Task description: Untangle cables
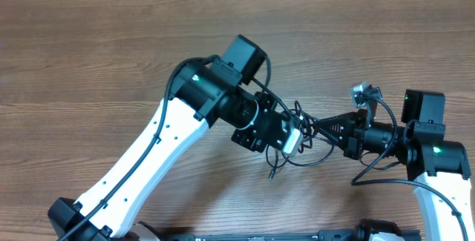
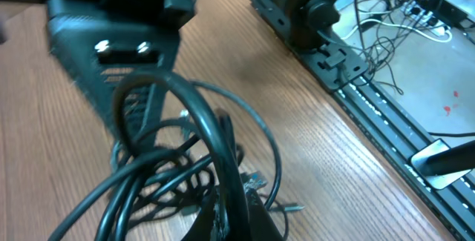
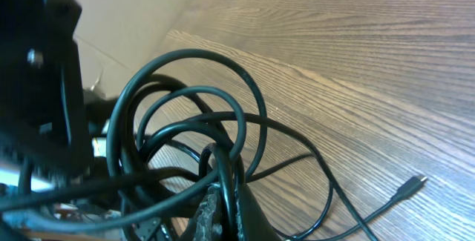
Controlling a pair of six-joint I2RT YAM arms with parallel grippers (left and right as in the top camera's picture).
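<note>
Knotted cables held between both tools
The cables [image 1: 298, 121] run left to right from left tool [image 1: 295, 139] to right tool [image 1: 318, 124], each clamped tight on cords; a plug end [image 3: 410, 187] hangs above the bench [image 1: 111, 48].

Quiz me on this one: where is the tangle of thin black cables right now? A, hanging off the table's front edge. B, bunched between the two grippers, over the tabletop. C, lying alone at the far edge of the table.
B: seen from overhead, the cables sit between the left gripper and the right gripper, both closed on the clump.
</note>
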